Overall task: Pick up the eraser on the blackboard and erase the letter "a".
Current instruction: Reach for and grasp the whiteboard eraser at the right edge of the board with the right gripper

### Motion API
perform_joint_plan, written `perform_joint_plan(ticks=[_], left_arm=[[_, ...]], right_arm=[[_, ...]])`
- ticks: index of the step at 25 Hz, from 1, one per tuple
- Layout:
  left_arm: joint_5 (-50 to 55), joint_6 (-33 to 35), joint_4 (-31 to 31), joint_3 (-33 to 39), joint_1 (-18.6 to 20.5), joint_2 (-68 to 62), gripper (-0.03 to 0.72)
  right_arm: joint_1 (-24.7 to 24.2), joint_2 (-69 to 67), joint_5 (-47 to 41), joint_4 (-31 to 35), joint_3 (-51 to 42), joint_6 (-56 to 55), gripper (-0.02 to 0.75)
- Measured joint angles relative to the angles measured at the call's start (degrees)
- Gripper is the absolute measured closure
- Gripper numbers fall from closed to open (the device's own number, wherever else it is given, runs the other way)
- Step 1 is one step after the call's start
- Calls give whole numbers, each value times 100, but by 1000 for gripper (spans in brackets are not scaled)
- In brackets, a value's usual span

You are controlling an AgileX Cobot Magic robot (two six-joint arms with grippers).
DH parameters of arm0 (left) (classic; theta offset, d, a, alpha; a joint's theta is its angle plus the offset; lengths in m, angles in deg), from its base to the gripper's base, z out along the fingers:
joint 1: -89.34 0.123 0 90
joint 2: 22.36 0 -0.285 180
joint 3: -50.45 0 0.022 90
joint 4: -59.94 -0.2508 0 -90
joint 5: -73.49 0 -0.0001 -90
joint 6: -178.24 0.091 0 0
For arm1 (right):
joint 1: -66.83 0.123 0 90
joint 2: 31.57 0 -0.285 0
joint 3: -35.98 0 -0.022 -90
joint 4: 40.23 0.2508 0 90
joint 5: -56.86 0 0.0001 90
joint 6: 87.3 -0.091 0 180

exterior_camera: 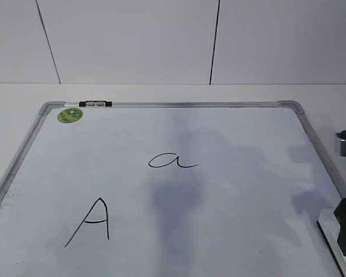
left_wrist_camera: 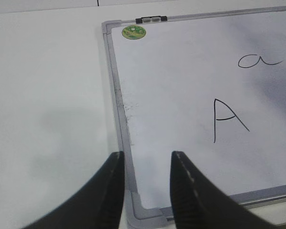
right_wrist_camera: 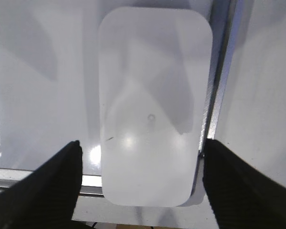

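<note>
1. I had the right claw (right_wrist_camera: 140,183) spread wide, its jaws flanking the white oblong plastic eraser (right_wrist_camera: 155,105) without touching it.
2. The eraser lay at the near right corner of the large white grey-framed blackboard (exterior_camera: 219,231), overhanging its frame; closing off-centre could have tipped it off.
3. The small cursive letter "a" (exterior_camera: 172,160) sat mid-board, well left of it; the angular capital "A" (exterior_camera: 92,222) nearby risked smearing.
4. My left claw (left_wrist_camera: 145,191) hung spread and empty.

I see the white rounded eraser (right_wrist_camera: 150,107) lying flat on the blackboard (right_wrist_camera: 43,86) corner, centred between my right jaws, with the cursive letter "a" (exterior_camera: 172,160) intact mid-board, far off.
</note>
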Motion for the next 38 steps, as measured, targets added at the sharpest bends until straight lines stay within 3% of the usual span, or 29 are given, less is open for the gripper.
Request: perform_joint_plan(ticks=[23,28,38], left_arm=[[0,0,0,0,0,0,444],[0,0,0,0,0,0,444],[0,0,0,0,0,0,444]], right_arm=[[0,0,69,-50,0,-171,118],[0,0,69,-50,0,-193,69],[0,-145,69,-50,0,-227,59]])
